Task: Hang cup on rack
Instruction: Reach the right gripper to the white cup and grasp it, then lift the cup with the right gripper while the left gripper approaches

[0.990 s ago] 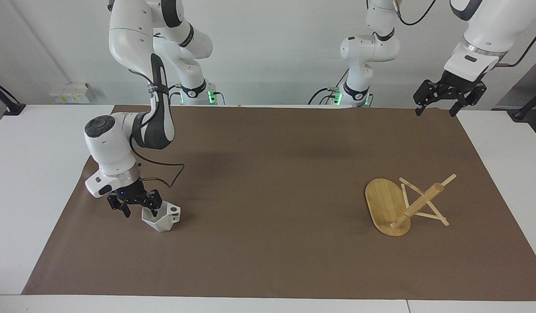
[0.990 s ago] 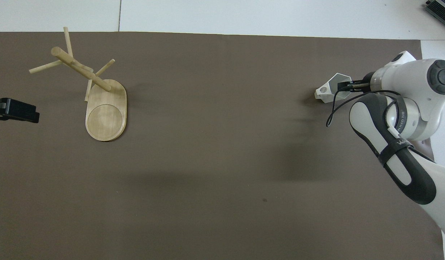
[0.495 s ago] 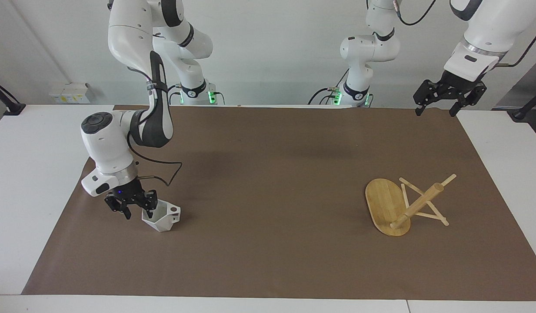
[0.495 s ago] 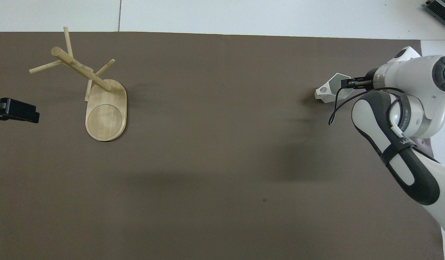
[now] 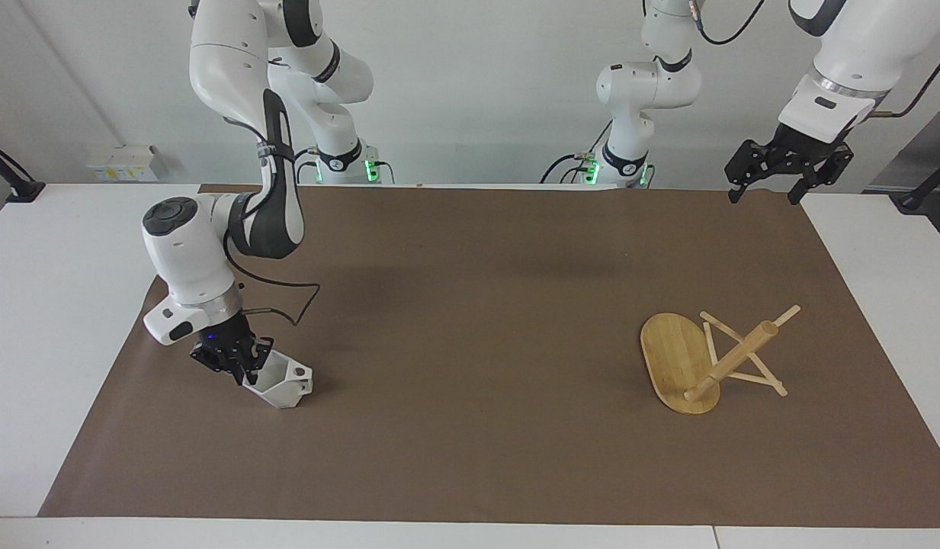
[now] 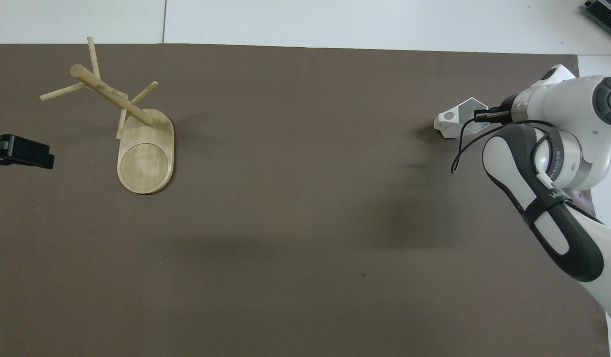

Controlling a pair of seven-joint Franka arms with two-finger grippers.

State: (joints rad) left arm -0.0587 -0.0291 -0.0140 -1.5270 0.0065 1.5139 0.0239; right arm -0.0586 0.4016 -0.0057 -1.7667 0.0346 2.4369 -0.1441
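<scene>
The white faceted cup [image 5: 280, 383] sits tilted on the brown mat toward the right arm's end of the table, its pierced handle pointing toward the table's middle. It also shows in the overhead view [image 6: 454, 122]. My right gripper [image 5: 243, 364] is down at the cup and shut on its rim wall; in the overhead view the gripper [image 6: 483, 116] reaches into the cup's mouth. The bamboo rack [image 5: 694, 362] stands toward the left arm's end, its post [image 6: 112, 96] upright and its pegs clear of the mat. My left gripper [image 5: 767, 187] waits open, high over the mat's corner by its base.
The brown mat [image 5: 477, 305] covers most of the white table [image 5: 50, 320]. A black clamp stands at the table's edge at each end. The rack's oval base [image 6: 145, 158] lies flat on the mat.
My right gripper has closed on the cup's rim wall. The cup has tilted and shifted slightly. The left arm and the rack have not moved.
</scene>
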